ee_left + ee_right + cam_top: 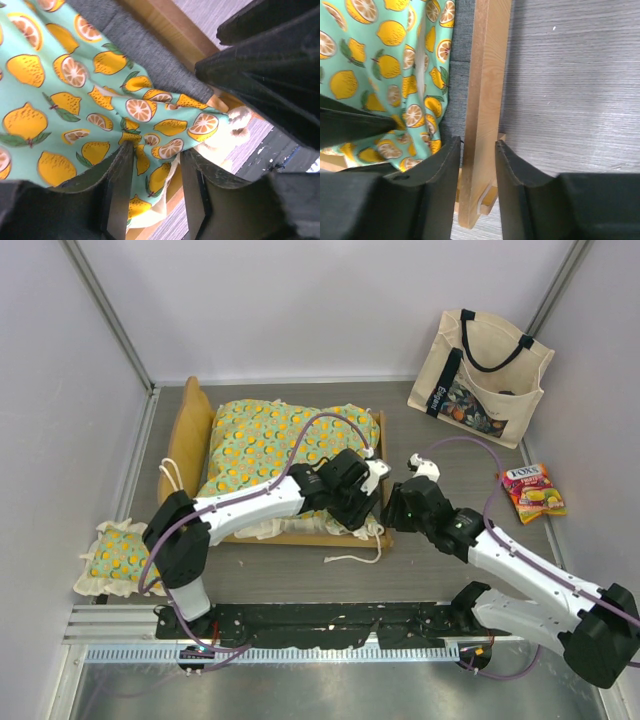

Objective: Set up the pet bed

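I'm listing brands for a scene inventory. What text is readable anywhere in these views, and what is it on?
"FOX'S": on the red and yellow candy bag, lying on the table to the right of the pet bed.
White lettering running down the dark strap of the cream tote bag: too small and blurred to read.
Both wrist views: no text in sight.

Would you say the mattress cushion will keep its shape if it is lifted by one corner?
Probably not: the mattress cushion wrinkles and drapes over the wooden frame, so it looks floppy. It seems light, soft stuffed fabric. Its loose ties might snag when dragged.
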You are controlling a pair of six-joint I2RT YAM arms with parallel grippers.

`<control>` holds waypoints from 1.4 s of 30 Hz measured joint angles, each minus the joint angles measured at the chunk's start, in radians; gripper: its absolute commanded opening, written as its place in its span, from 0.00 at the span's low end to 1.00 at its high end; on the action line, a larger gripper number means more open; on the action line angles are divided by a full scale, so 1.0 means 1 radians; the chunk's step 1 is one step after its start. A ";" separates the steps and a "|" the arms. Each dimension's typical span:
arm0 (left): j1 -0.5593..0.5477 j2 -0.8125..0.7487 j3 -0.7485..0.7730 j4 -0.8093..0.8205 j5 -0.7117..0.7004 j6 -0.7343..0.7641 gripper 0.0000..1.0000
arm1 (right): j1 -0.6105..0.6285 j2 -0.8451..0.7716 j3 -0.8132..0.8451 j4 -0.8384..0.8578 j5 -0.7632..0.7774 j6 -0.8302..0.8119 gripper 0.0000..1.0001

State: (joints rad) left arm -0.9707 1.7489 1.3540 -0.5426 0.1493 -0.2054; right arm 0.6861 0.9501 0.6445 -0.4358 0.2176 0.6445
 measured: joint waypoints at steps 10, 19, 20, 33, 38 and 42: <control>0.000 -0.146 -0.006 -0.027 -0.078 -0.003 0.62 | -0.008 0.061 0.017 0.026 0.066 -0.015 0.01; 0.000 -0.265 -0.051 -0.012 -0.153 -0.012 0.72 | -0.105 0.180 0.079 0.092 0.044 -0.118 0.01; 0.000 -0.292 -0.068 -0.007 -0.168 -0.018 0.73 | -0.120 0.194 0.085 0.103 0.034 -0.128 0.01; 0.000 -0.394 -0.194 0.064 -0.227 -0.084 0.73 | -0.269 0.438 0.253 0.206 -0.116 -0.263 0.59; 0.000 -0.399 -0.277 0.104 -0.227 -0.132 0.70 | -0.290 0.283 0.195 0.143 -0.087 -0.243 0.62; -0.002 -0.429 -0.362 0.151 -0.227 -0.177 0.66 | -0.293 -0.005 0.104 0.101 -0.099 -0.177 0.55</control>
State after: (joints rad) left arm -0.9722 1.3201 0.9920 -0.3916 -0.0776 -0.3828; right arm 0.3927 0.9447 0.7486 -0.3347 0.1188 0.4675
